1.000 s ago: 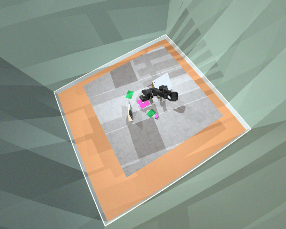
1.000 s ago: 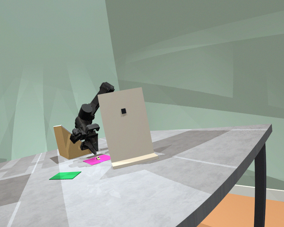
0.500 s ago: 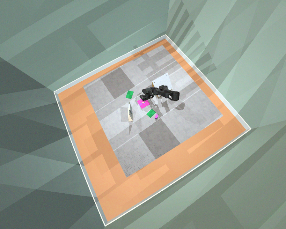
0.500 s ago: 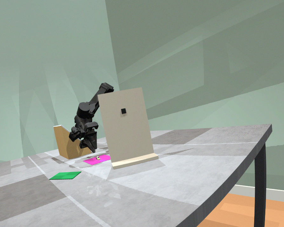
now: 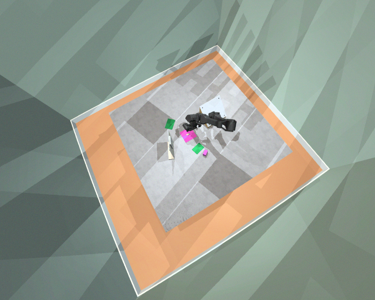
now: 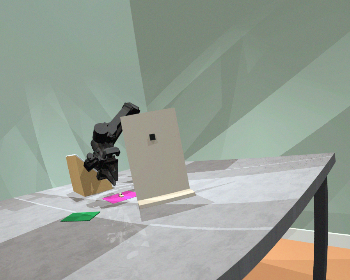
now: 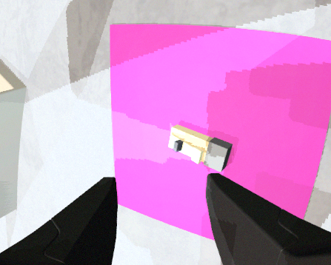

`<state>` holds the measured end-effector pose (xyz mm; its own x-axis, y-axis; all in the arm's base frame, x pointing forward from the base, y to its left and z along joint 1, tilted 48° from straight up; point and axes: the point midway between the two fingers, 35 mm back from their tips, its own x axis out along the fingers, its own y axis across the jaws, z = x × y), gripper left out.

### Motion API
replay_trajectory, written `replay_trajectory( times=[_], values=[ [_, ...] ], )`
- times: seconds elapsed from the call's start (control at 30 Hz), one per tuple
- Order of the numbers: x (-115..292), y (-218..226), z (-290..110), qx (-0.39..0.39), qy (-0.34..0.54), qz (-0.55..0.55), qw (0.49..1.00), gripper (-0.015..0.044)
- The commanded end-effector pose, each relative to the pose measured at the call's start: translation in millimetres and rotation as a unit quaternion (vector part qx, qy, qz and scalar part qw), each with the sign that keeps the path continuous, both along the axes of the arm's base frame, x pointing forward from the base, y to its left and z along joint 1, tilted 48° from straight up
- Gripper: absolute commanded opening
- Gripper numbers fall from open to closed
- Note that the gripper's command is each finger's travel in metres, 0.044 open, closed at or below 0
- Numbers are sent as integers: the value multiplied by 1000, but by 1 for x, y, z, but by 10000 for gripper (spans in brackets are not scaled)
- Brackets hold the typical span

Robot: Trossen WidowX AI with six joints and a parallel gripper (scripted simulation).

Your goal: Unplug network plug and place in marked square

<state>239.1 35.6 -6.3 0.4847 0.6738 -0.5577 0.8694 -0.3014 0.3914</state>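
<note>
So going left to right in the side view: a tan wedge block [image 6: 78, 177] sat at the back left, with a flat green square [image 6: 80, 216] lying on the table [image 6: 259, 192] nearer the camera. Next came the gripper [image 6: 111, 177], hanging tips-down just above the pink square [image 6: 121, 197], jaws partly spread with nothing between them. The plug [image 6: 120, 195] lay on that pink square, apart from the fingers. Right of that stood the upright panel [image 6: 157, 162] with its dark socket [image 6: 151, 137] showing nothing in it.

The wrist view backed this up: the plug [image 7: 200, 148] lay flat near the middle of the pink square [image 7: 152, 84], a cream body with a grey end and a small dark bit on top, and the 2 black fingers framed it from below without touching.

My guess on handling: tiny, light, hard plastic, probably easy to knock or skid on a smooth surface. If it needed regrabbing, I'd pinch the 2 long flat sides of the cream body and stay off the thin tab, which looked like the fragile part.
</note>
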Motion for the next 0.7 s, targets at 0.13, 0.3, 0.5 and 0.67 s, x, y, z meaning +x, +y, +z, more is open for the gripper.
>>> replay_trajectory(
  times=[0.13,0.3,0.5,0.67],
  values=[
    [3,-7,6,-3,-5,2,1000,156],
    [3,-11,9,-3,-5,2,1000,156],
    [4,-15,12,-4,-4,2,1000,156],
    [4,-19,15,-4,-4,2,1000,156]
  ],
)
